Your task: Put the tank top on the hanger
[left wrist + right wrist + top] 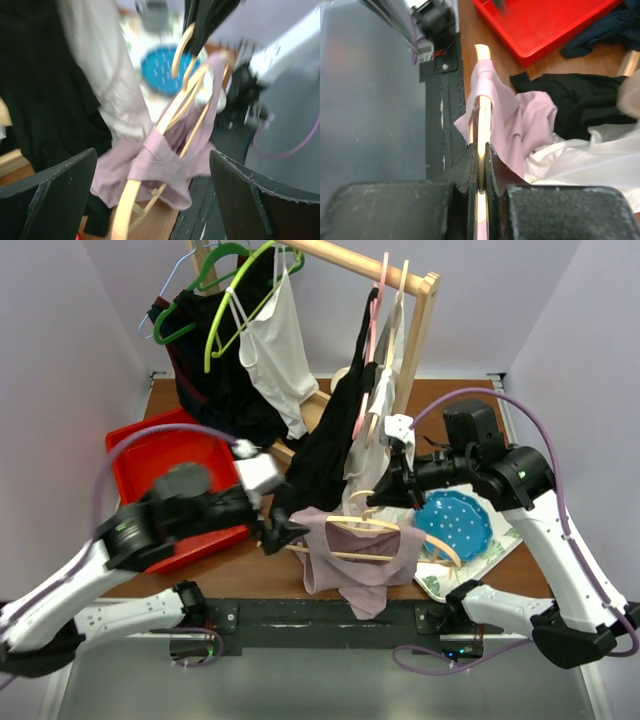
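Observation:
The pale wood hanger (366,524) hangs in the air over the table's near edge. The dusty-mauve tank top (356,576) is draped over it, bunched, with a strap wrapped round one arm. My right gripper (386,496) is shut on the hanger near its hook. In the right wrist view the gripper (481,150) pinches the thin wood (482,112), with mauve fabric (522,120) to the right of it. My left gripper (283,537) is open at the hanger's left end. In the left wrist view the gripper (152,155) has its jaws wide apart, with hanger arm (132,197) and fabric (165,162) beyond them.
A red bin (150,465) sits at the left. A blue dotted dish (455,523) lies on a tray (440,582) at the right. The wooden rack (425,310) behind carries black garments (215,380), a white tank top (280,350), green hangers (215,270) and a pink hanger (378,310).

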